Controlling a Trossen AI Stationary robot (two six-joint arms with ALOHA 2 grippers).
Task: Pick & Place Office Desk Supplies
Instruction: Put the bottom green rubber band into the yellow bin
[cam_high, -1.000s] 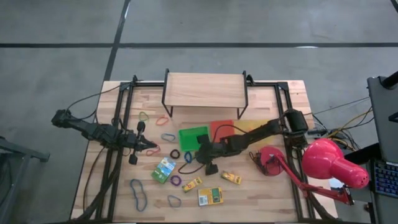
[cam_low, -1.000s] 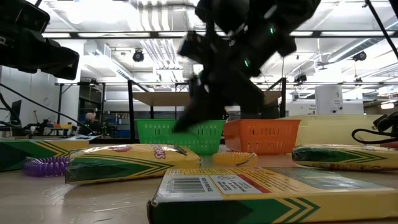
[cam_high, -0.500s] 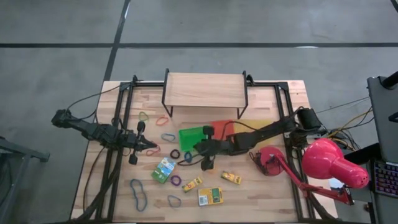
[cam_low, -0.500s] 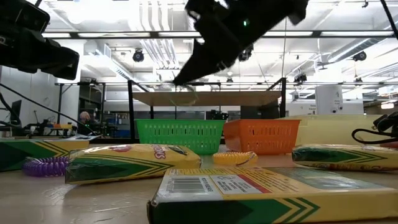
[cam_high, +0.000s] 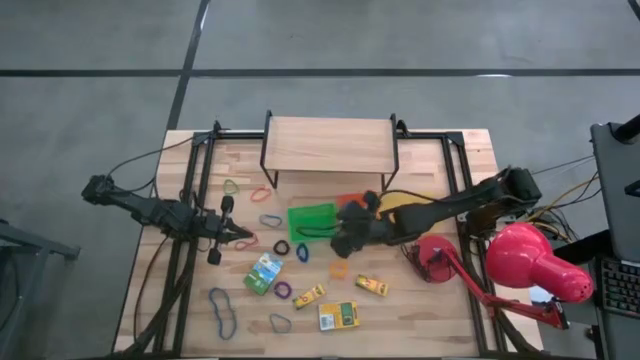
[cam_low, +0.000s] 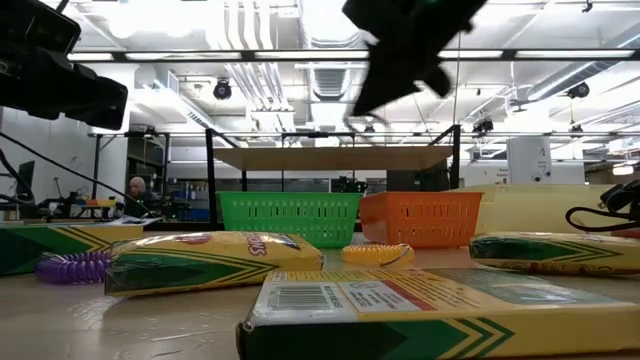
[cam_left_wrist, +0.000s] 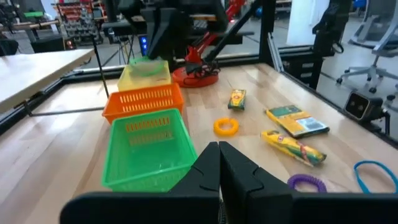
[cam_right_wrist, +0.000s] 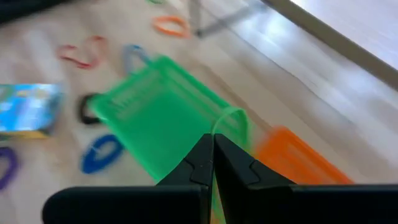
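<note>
My right gripper (cam_high: 340, 238) is shut on a thin green rubber band (cam_right_wrist: 232, 112) and hangs above the green tray (cam_high: 310, 216), near the orange tray (cam_high: 356, 202). The gripper also shows high up in the low view (cam_low: 362, 104). Several printed boxes (cam_high: 264, 272) (cam_high: 338, 316) (cam_high: 372, 286) and loose band loops (cam_high: 222, 310) (cam_high: 338, 268) lie flat on the table in front of the trays. My left gripper (cam_high: 246, 237) waits shut at the table's left, touching nothing. My right gripper pinches the green band between its two shut fingertips (cam_right_wrist: 205, 149). The fingers slant down from the table's right side. A small loop of the band (cam_right_wrist: 246, 127) arcs out past the fingertips, lifted clear of the table and above the green tray.
A wooden shelf (cam_high: 328, 145) stands at the far side and a yellow tray (cam_high: 412, 203) right of the orange one. A big red desk lamp (cam_high: 535, 262) and its base (cam_high: 432, 262) fill the right. Cables run along both sides. A person sits in the room beyond.
My right gripper has risen from the table near the boxes and gone toward the far edge, over the trays, rolling its wrist as it went. It has stayed shut. A yellow band ring shows on the table where it stood.
</note>
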